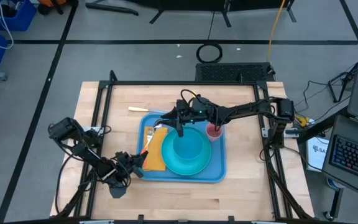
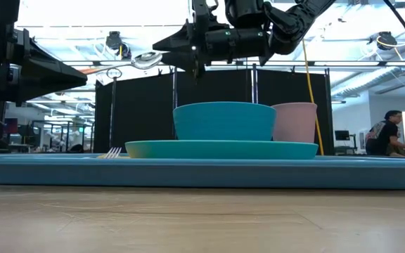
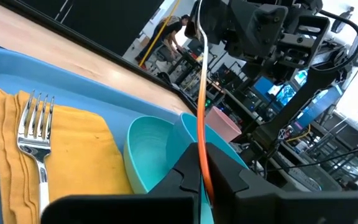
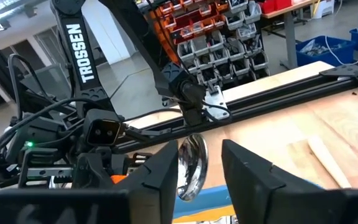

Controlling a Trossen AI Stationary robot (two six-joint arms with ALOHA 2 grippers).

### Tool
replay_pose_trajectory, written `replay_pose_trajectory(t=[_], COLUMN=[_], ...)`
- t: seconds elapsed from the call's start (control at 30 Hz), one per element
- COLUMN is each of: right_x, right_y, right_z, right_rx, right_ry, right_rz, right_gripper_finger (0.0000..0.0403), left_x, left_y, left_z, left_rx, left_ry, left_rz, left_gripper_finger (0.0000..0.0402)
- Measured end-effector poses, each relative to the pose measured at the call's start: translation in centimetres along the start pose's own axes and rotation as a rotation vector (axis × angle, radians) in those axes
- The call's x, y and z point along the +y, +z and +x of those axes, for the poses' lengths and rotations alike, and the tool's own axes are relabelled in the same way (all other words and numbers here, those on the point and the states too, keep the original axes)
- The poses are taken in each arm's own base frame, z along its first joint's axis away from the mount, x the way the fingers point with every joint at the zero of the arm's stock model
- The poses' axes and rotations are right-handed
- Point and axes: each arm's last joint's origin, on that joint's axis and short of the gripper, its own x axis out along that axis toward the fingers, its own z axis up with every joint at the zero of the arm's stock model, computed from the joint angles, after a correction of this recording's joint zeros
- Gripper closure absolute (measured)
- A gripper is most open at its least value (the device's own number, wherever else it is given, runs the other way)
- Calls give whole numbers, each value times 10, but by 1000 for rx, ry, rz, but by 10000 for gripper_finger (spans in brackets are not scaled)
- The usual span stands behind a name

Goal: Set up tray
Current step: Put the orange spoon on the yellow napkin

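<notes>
Ideally, the spoon (image 4: 190,167), seen between the right gripper's (image 1: 178,122) parted jaws, should be lowered level onto the tray (image 1: 219,163) at table centre, once the left gripper (image 1: 131,163) has opened to release it to the right.

Hidden beneath the round teal plate (image 1: 188,163) and yellow-orange cloth napkin (image 1: 155,151): most of the large flat light-blue plastic tray (image 1: 218,167). Cut off at both side edges in the low view. Silver metal fork (image 3: 35,148) cropped at the handle in the left wrist view. Too small to read from above: the pale object (image 1: 144,110) lying on the wooden bench (image 1: 241,143).
</notes>
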Motion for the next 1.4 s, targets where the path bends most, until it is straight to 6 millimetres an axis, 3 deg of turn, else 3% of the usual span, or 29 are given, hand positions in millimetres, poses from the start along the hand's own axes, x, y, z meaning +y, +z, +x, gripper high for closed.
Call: replay_pose_trajectory(t=[0.43,0.6,0.87,1.4], right_x=[-4,-4,-7,-25], right_y=[-2,-2,-2,2], right_z=[-1,-1,-2,-7], right_rx=[41,43,44,120], right_ry=[21,17,15,58], right_rz=[6,7,2,96], right_gripper_finger=[395,399,401,402], left_x=[0,1,1,0], left_y=[0,0,-1,-6], left_z=[1,1,1,0], left_rx=[-2,-2,24,216], left_ry=[3,3,-1,-56], left_rz=[5,14,41,219], left_gripper_finger=[386,394,358,355])
